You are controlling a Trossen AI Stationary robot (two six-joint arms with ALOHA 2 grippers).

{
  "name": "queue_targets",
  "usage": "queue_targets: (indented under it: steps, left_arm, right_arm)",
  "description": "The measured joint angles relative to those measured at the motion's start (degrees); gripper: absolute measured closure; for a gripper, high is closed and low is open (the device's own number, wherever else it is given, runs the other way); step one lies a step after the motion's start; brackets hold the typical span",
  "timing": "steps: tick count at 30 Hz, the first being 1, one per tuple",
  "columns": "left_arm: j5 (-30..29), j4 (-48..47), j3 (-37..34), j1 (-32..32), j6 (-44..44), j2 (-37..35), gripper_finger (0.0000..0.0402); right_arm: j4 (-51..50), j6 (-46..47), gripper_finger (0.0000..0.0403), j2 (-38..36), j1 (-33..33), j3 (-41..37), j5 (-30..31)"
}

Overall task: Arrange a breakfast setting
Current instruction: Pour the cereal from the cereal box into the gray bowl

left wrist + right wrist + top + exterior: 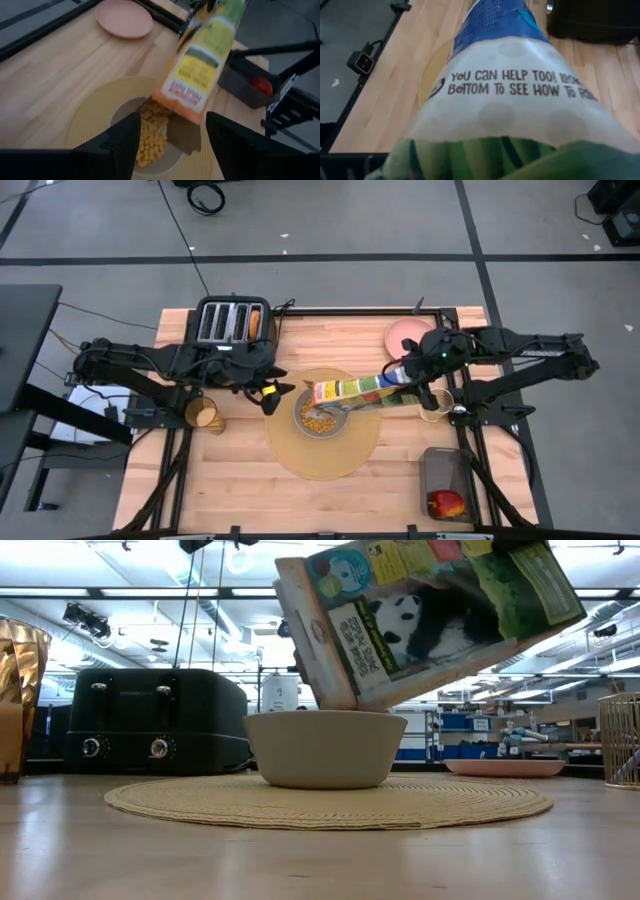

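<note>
A pale grey bowl (308, 425) with yellow cereal (150, 135) in it stands on the round tan placemat (290, 450). A colourful cereal box (355, 390) slants above it, its open end (320, 650) low over the bowl (325, 748). My right gripper (408, 375) is shut on the box's other end. My left gripper (275, 393) hovers open just left of the bowl, holding nothing; its fingers (120, 145) frame the bowl in the left wrist view. The pink plate (405, 335) lies at the far right, the amber cup (205, 417) at the left. My right gripper holds the cereal box by its closed end (392, 382), the end toward the table's right. It comes from the right, slanting down along the box. The box (510, 100) covers the fingers in the right wrist view. The box is lifted clear of the table, open end down over the bowl.
A black toaster (232, 323) with a bread piece (255, 323) in one slot stands at the far left. A red apple (447, 503) lies in a dark container (445, 470) at the near right. A small mesh basket (435, 405) stands right of the placemat.
</note>
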Motion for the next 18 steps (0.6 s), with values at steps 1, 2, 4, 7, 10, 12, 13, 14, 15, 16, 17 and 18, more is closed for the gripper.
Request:
queue_targets:
  steps: [1,2,4,7,10,12,13,14,15,16,17,18]
  left_arm:
    - [0.2,-1.0,0.0,-0.2,-0.7,0.0,0.0171]
    - [0.3,-2.2,0.0,-0.4,-1.4,0.0,0.0171]
    - [0.4,-3.9,0.0,-0.8,-2.7,0.0,0.0171]
    - [0.4,-4.9,0.0,-1.2,-3.9,0.0,0.0171]
    - [0.4,-4.8,0.0,-1.2,-3.9,0.0,0.0171]
    - [0.4,-4.8,0.0,-1.2,-4.1,0.0,0.0171]
    - [0.4,-4.8,0.0,-1.2,-4.2,0.0,0.0171]
    - [0.4,-4.8,0.0,-1.2,-4.2,0.0,0.0171]
    - [0.4,-4.8,0.0,-1.2,-4.3,0.0,0.0171]
    - [0.4,-4.8,0.0,-1.2,-4.3,0.0,0.0171]
    - [0.4,-4.8,0.0,-1.2,-4.3,0.0,0.0171]
    - [0.4,-4.8,0.0,-1.2,-4.3,0.0,0.0171]
  right_arm:
    - [-0.9,-0.3,0.022,0.5,0.1,0.8,0.3]
    - [-2.1,-0.5,0.022,1.1,0.2,1.5,0.6]
    - [-4.6,-1.2,0.022,2.3,0.3,3.1,1.3]
    - [-6.3,-1.7,0.022,3.6,0.2,4.9,1.6]
    - [-6.8,-2.3,0.0221,4.5,0.3,5.9,1.9]
    - [-6.6,-2.4,0.0221,4.8,0.3,6.1,1.9]
    - [-6.6,-2.4,0.0221,4.9,0.3,6.3,2.0]
    - [-6.7,-2.4,0.0221,4.9,0.3,6.3,2.1]
    - [-6.9,-2.4,0.0221,5.0,0.3,6.4,2.1]
    - [-7.2,-2.3,0.0221,5.0,0.3,6.5,2.1]
    - [-7.3,-2.1,0.0221,5.0,0.3,6.8,2.1]
    - [-7.3,-1.9,0.0221,5.0,0.3,7.1,2.1]
